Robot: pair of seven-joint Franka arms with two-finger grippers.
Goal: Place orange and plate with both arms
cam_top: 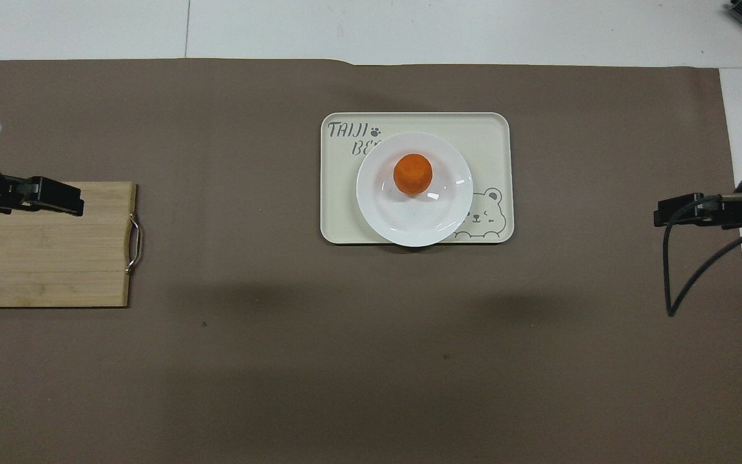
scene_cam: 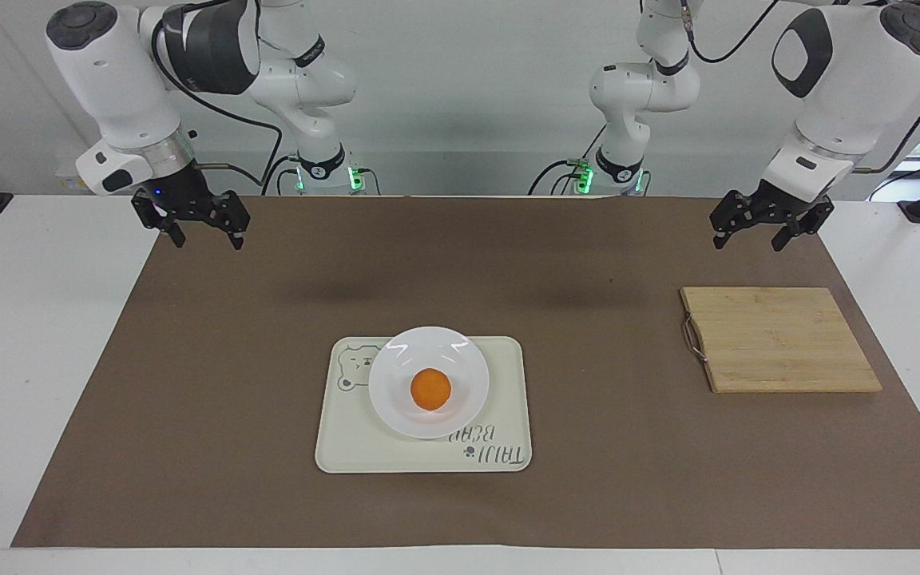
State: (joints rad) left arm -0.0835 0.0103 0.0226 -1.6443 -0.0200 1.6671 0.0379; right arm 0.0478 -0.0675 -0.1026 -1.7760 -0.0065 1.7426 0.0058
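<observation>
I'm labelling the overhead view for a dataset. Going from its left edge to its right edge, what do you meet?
Left gripper over the cutting board → tray carrying the plate with the orange on it → right gripper over the mat's edge.

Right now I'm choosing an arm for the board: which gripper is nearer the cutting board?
Left. The left gripper hangs over the cutting board; the right gripper is over the mat's edge at the right arm's end.
</observation>
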